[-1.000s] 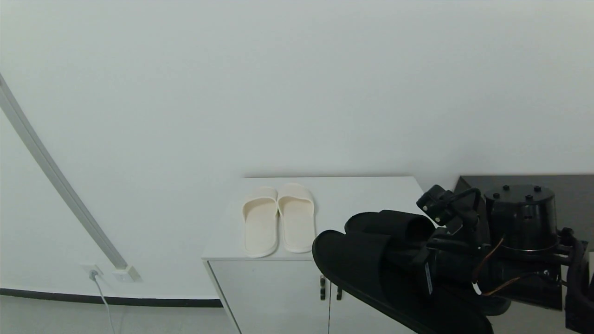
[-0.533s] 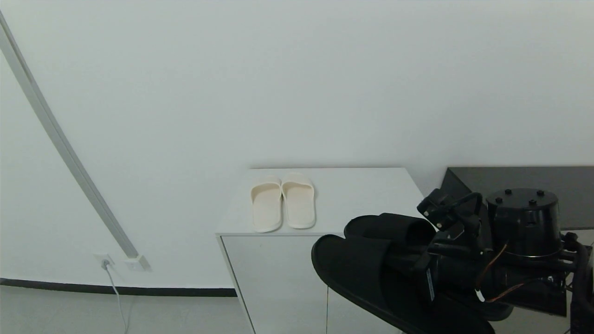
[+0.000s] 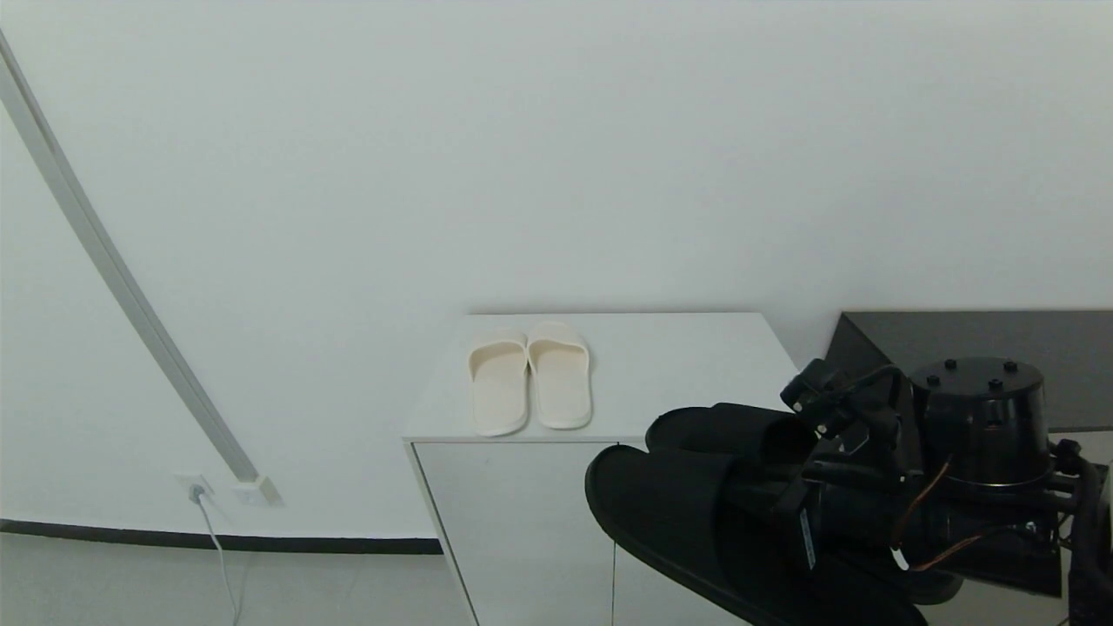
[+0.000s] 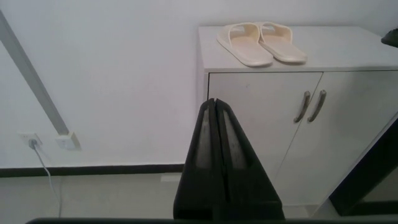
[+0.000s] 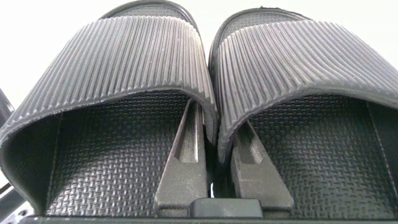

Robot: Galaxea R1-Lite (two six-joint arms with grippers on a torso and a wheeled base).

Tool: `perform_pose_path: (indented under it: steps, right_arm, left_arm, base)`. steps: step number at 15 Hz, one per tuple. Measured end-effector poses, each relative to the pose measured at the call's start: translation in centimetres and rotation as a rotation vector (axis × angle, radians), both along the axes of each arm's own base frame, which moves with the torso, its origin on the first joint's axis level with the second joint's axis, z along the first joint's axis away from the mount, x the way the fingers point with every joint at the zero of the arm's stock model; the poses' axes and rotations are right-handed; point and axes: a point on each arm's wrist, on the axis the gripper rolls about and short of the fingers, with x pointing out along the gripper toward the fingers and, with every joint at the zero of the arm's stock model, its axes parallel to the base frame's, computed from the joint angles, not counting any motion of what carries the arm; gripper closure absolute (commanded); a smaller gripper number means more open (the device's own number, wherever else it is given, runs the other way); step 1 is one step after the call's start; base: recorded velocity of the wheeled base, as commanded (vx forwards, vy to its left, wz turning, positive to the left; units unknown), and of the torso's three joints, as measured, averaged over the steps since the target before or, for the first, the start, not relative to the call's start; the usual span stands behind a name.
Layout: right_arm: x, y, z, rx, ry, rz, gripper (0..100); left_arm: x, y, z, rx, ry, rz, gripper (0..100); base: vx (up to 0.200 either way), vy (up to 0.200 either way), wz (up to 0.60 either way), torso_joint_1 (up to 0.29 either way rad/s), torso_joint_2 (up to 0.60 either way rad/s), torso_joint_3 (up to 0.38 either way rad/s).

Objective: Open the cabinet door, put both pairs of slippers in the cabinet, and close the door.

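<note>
A cream pair of slippers (image 3: pixel 530 378) lies side by side on top of the white cabinet (image 3: pixel 678 365), also seen as the cream slippers (image 4: pixel 262 42) in the left wrist view. The cabinet's two doors (image 4: pixel 273 130) stand closed, with handles (image 4: pixel 310 106) at the middle. My right gripper (image 5: pixel 214 165) is shut on the black pair of slippers (image 5: pixel 205 87), one finger inside each, pinching their inner edges together. In the head view the black slippers (image 3: pixel 696 504) hang in front of the cabinet's right door. My left gripper (image 4: pixel 216 146) is shut with nothing in it, low and away from the cabinet's left side.
A white wall stands behind the cabinet. A slanted cable duct (image 3: pixel 130 296) runs down to a wall socket (image 3: pixel 196 487) with a cord at the left. A dark table surface (image 3: pixel 974 335) lies right of the cabinet. Grey floor (image 4: pixel 93 196) stretches left of the cabinet.
The head view has shifted, so the cabinet looks farther and more to the right than a second ago. The right gripper still holds the black slippers in much the same pose.
</note>
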Motion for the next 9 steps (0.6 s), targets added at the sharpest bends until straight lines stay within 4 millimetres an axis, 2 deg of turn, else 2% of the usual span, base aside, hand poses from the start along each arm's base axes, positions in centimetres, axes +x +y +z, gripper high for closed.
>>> perform_pose_path:
  steps: [3,4,9]
  right_arm:
    - [-0.3,0.05,-0.27,-0.007,0.008,0.008,100]
    - [-0.35,0.08,-0.27,-0.008,0.007,0.009,100]
    - [-0.72,0.07,-0.68,-0.019,0.019,0.017,100]
  left_arm:
    - [0.01,0.0,-0.03,0.001,0.001,-0.002,100]
    - [0.0,-0.01,-0.02,0.0,0.001,-0.003,0]
    - [0.0,-0.01,0.01,-0.001,0.0,-0.002,0]
  base:
    - [0.0,0.0,0.0,-0.142,0.32,0.17]
    - [0.0,0.0,0.0,-0.144,0.34,0.173]
    - [0.0,0.0,0.0,-0.156,0.35,0.198]
